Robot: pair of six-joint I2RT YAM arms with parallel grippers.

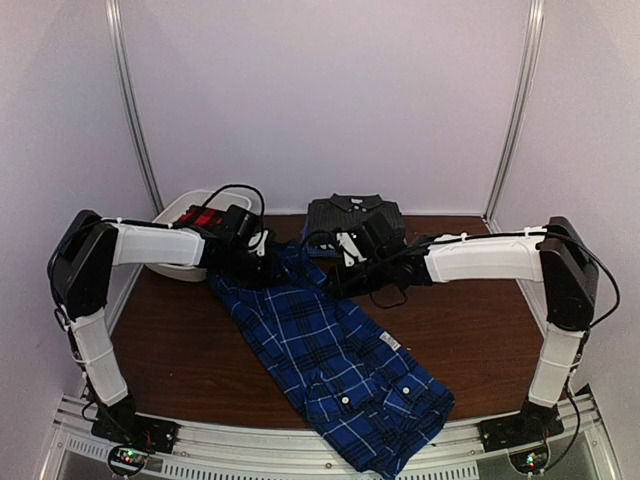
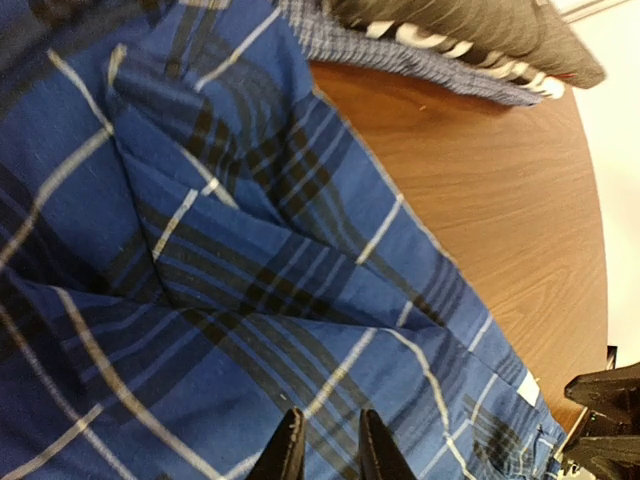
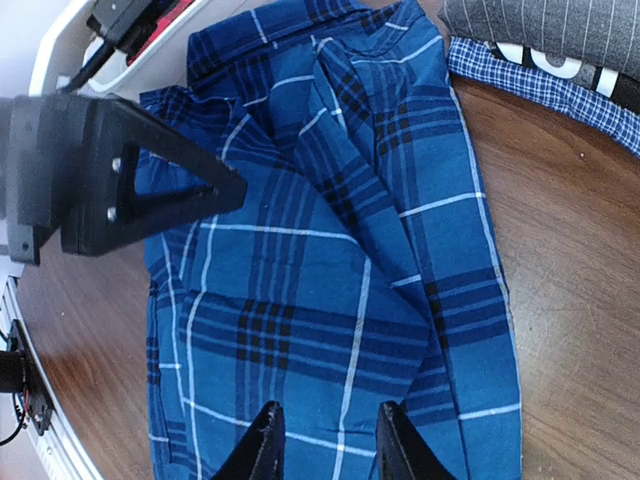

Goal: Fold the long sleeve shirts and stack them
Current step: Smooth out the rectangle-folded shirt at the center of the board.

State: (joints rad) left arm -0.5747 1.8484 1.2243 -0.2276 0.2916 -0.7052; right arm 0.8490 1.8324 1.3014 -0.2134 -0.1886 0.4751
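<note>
The blue-and-black plaid shirt [image 1: 335, 360] lies spread diagonally from the back centre of the table to its front edge. It fills the left wrist view [image 2: 250, 280] and the right wrist view [image 3: 330, 260]. The dark charcoal striped shirt [image 1: 355, 215] lies folded at the back centre, on a small-check blue cloth [image 2: 430, 62]. The red-and-black plaid shirt [image 1: 203, 217] sits in the tub. My left gripper [image 1: 262, 265] [image 2: 330, 450] hovers over the blue shirt's upper end with a narrow gap between its fingers and nothing in it. My right gripper [image 1: 338, 275] [image 3: 330, 445] is partly shut and empty just right of it.
The white plastic tub [image 1: 170, 268] stands at the back left, behind the left arm. The left gripper's black body [image 3: 100, 175] shows in the right wrist view. Bare brown table [image 1: 480, 330] lies right of the blue shirt. The shirt's lower end hangs over the front rail [image 1: 250, 440].
</note>
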